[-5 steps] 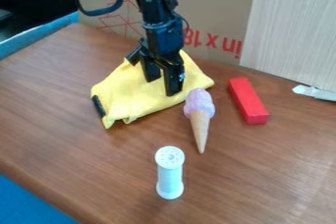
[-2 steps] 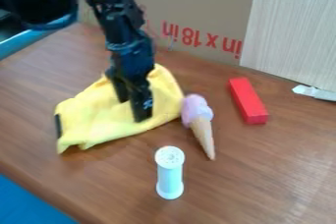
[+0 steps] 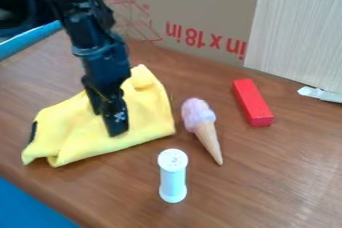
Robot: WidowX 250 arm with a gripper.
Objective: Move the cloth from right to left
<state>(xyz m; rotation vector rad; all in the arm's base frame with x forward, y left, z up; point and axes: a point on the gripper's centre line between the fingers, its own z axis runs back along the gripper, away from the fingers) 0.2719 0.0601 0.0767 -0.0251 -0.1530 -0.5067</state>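
the pincer (image 3: pixel 109 126) touches the yellow cloth (image 3: pixel 81 134) on the counter (image 3: pixel 270 172); how open it is, or whether it grips, i cannot tell.

On the brown wooden surface (image 3: pixel 287 172), a lane wide enough for the pincer (image 3: pixel 109 122) is running between the purple-and-tan toy ice cream cone (image 3: pixel 198 113) and the long red block (image 3: pixel 253 102). The cone is leaving a thin gap beside the crumpled yellow cloth (image 3: pixel 67 127). Nearer the camera, an upright pale-blue cylinder with white ends (image 3: pixel 173 177) is obstructing; brown cardboard (image 3: pixel 200 2) is blocking the rear.
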